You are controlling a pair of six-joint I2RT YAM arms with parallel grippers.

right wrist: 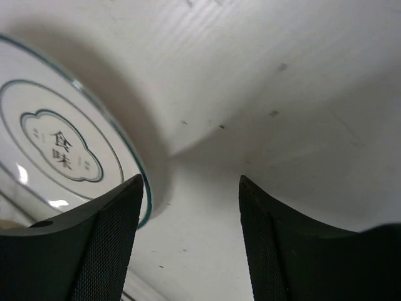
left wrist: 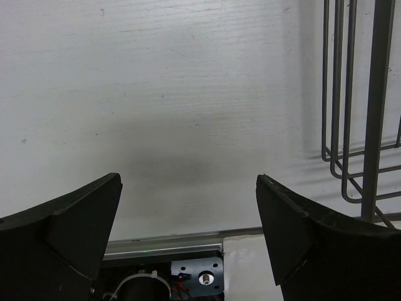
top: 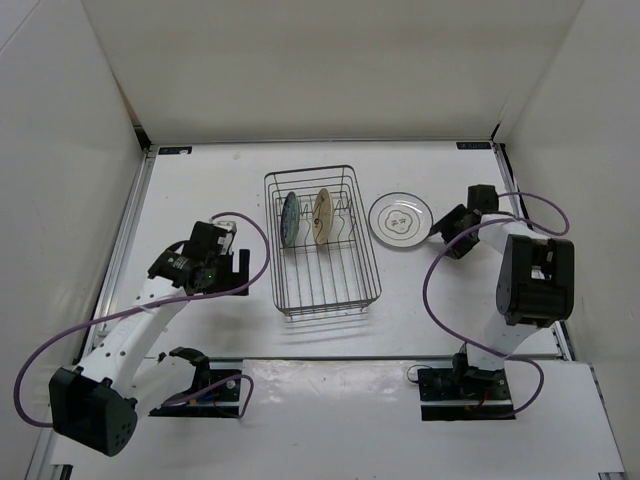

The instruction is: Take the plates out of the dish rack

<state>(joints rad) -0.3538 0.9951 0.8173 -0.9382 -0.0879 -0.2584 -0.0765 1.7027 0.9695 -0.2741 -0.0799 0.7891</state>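
— Spread fingers of the right pincer (right wrist: pixel 191 188) are seen, with nothing pinched. Is anything written nearby?
— 食味 is printed in a cloud outline on the white plate (right wrist: pixel 56 150), laid flat on the desk (top: pixel 200 180) just beside the dish rack (top: pixel 310 172).
— And inside it?
— A blue-teal plate (top: pixel 290 218) and a cream plate (top: pixel 322 215) are stood on edge. The left pincer (left wrist: pixel 188 182) is spread too.

Three plates were counted: one white plate (top: pixel 400 218), one blue-teal plate (top: pixel 289 218), one cream plate (top: pixel 322 215). Two of them stood in the rack, one lay outside it. There was one dish rack (top: pixel 325 300) and one bench (top: pixel 200 180). Arms were two: left arm (top: pixel 130 330), right arm (top: pixel 535 280). Pincers were two: left pincer (left wrist: pixel 188 182), right pincer (right wrist: pixel 191 182). Purple cables (top: pixel 432 290) were two, one per arm.
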